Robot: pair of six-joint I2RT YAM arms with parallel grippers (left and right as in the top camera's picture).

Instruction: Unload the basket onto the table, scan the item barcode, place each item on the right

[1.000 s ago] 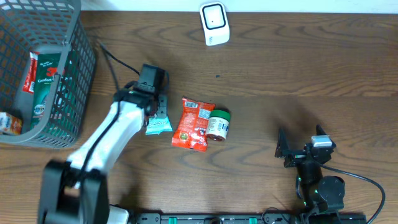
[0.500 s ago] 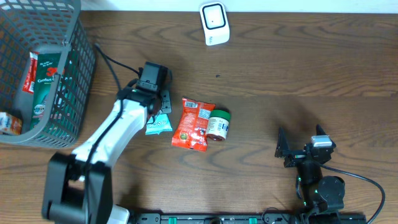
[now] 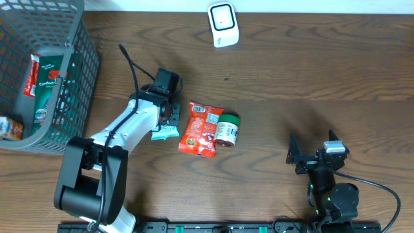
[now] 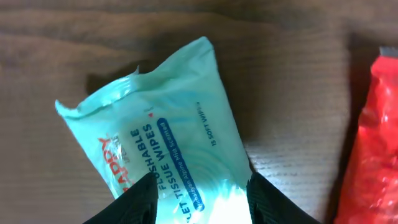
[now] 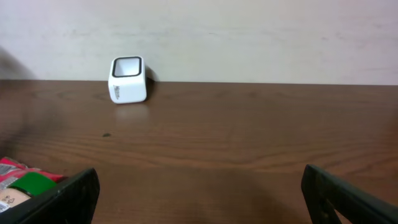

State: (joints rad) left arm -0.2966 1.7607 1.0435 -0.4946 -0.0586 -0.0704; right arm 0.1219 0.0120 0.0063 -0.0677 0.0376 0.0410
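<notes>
Between the left pincer [image 4: 199,190] fingers [image 4: 140,202]: teal wipes pack [image 4: 165,124], flat on the table [image 4: 280,37], straddled at one end; clamped or merely bracketed, cannot tell. Just beside the pincer, red pouch [image 4: 373,143]. Right pincer [image 5: 199,193] splayed wide, empty.

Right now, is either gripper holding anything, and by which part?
Right gripper: open, nothing. Left gripper straddles one end of the wipes pack; whether it grips cannot be told.

- A small white boxy scanner [image 5: 127,79] stands far back on the brown wooden table [image 5: 249,137].
- A red foil packet [image 5: 7,167] and a green-lidded jar [image 5: 28,185] lie at lower left.
- The right gripper [image 5: 199,180] has its black fingers [image 5: 68,196] spread wide.
</notes>
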